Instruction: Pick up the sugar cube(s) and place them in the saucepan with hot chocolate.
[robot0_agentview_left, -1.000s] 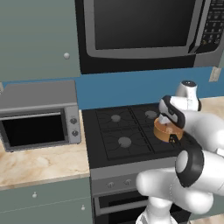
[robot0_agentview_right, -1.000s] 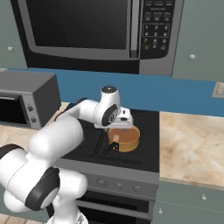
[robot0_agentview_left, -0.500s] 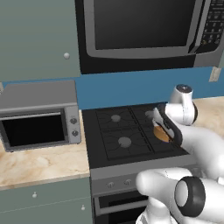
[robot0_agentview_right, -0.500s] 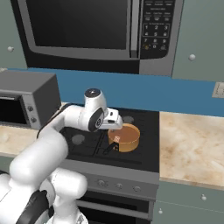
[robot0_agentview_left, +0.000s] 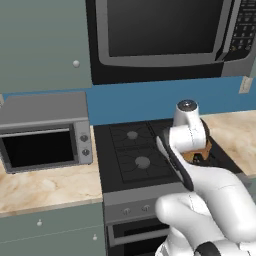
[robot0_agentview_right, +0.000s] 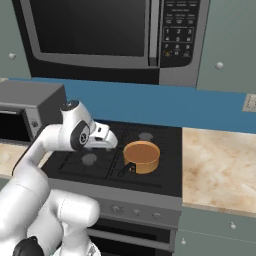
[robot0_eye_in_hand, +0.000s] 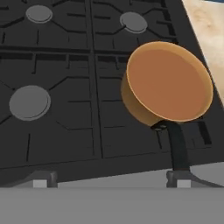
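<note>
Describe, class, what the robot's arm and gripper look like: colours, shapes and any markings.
The arm is glossy white with rounded, tubular links and dark grey joint rings and caps. The gripper is a boxy white block. No cables or markings show.

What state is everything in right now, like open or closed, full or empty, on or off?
Saucepan: upright on the front right burner, empty, handle pointing toward the stove's front edge.
Gripper: hovering left of the saucepan, over the stove; open or shut cannot be told.
Stove: no flame visible on any burner.
Upper microwave: door closed, window dark.
Countertop microwave: door closed, dark inside.
</note>
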